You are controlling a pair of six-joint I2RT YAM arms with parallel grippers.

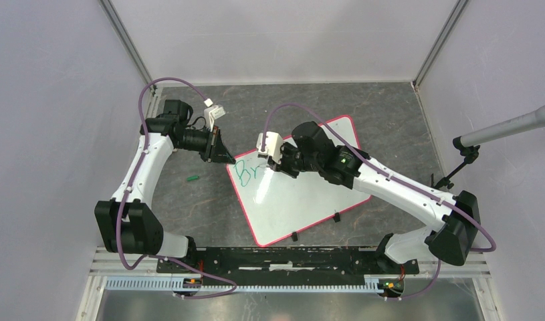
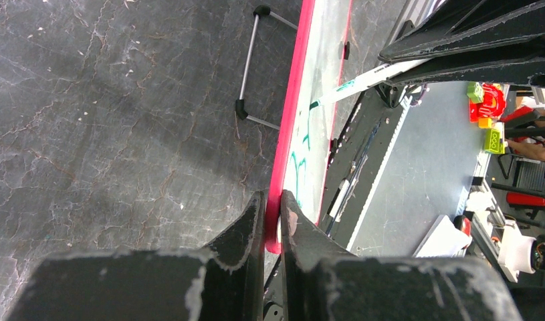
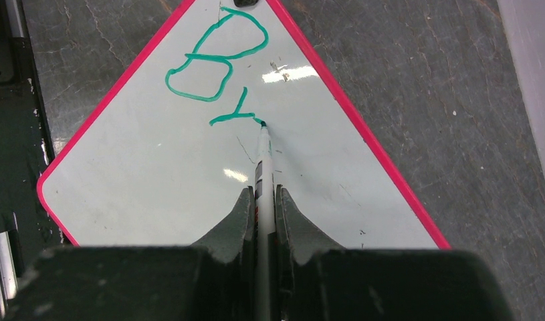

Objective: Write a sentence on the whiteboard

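Observation:
The whiteboard (image 1: pixel 303 194) stands skewed, propped up on the dark table, white with a red-pink rim. Green lettering (image 1: pixel 246 172) at its far left corner reads "Br". My left gripper (image 1: pixel 224 157) is shut on that corner; in the left wrist view its jaws (image 2: pixel 273 200) pinch the red rim (image 2: pixel 291 127). My right gripper (image 1: pixel 281 164) hovers over the board, shut on a white marker (image 3: pixel 263 167). The marker's green tip touches the board at the end of the "r" in the sentence (image 3: pixel 219 63). The left wrist view also shows the marker (image 2: pixel 370 77) slanting down to the board.
A small green cap (image 1: pixel 192 178) lies on the table left of the board. Two black clips (image 1: pixel 336 217) (image 1: pixel 294 235) sit at the board's near edge. A grey pole with a black clamp reaches in from the right. Grey walls enclose the table.

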